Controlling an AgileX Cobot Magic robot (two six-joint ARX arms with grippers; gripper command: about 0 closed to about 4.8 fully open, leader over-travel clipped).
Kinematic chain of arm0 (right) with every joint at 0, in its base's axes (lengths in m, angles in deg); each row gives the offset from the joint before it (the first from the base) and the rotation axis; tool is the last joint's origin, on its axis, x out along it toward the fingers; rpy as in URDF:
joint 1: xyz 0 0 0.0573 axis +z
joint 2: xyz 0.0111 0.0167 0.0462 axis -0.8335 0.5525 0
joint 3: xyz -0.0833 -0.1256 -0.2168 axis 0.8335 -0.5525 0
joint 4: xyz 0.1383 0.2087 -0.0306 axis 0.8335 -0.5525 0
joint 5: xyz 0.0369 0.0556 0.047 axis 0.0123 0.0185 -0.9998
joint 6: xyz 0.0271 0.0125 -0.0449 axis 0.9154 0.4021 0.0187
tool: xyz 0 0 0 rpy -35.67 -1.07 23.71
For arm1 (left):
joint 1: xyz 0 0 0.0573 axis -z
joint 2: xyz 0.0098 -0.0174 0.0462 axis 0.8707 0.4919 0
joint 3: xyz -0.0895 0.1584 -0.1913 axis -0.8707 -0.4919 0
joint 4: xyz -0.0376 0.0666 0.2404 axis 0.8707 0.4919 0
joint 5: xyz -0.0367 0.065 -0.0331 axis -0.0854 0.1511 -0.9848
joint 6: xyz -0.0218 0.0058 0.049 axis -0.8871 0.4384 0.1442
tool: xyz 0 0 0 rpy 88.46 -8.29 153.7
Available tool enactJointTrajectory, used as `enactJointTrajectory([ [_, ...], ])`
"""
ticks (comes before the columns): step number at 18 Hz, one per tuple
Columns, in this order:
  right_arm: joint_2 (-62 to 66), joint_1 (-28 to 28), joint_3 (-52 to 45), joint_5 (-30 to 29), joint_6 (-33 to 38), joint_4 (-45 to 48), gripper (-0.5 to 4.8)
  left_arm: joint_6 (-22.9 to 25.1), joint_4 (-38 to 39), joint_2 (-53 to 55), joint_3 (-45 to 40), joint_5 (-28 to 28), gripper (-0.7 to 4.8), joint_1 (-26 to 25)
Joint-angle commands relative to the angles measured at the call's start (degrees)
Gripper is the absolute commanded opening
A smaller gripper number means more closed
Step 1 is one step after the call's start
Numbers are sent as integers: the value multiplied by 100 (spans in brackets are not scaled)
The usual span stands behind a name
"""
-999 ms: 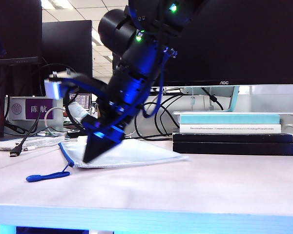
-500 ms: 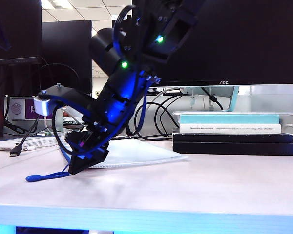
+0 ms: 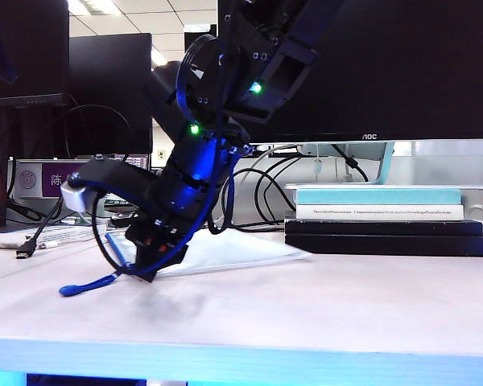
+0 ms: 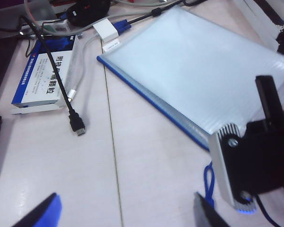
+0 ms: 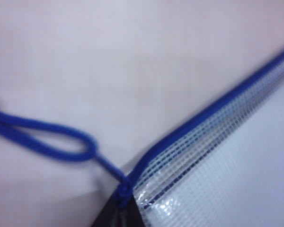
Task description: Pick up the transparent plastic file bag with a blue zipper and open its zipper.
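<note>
Nearest, at the lower left of the exterior view, the blue pull tab [image 3: 69,289] rests on the bench [image 3: 322,314], its cord running up to the corner of the bag [image 3: 225,251]. The bag lies at the middle left, tilted, with that corner still down at the bench. The right end effector [image 3: 149,269] has its jaws narrowed to a pinch on this corner; its own camera shows the black tips closed where the cord [image 5: 52,142] knots onto the zipper [image 5: 203,118] and the mesh begins. I judge the grip to sit on the bag's corner at the slider end.

The left end effector [image 4: 128,215] hangs above the bench with its jaws wide, holding nothing, its tips at the bottom edge of its view and the cord loop [image 4: 209,182] just beyond.

To do this step well, the right should lift gently and keep the zipper edge facing the left arm, so the cord dangles free. A hard tug could slip the thin plastic out. Behind, the books [image 3: 382,213] stand well apart.
</note>
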Motion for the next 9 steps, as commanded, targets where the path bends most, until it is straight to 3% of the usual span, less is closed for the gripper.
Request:
enactJointTrajectory([
  [1,-114,-70,205,660,-79,-264,-4,2,-79,33,2,9,372,4],
  [9,-1051,-142,730,748,-109,-1220,-4,94,-33,33,-192,-24,372,4],
])
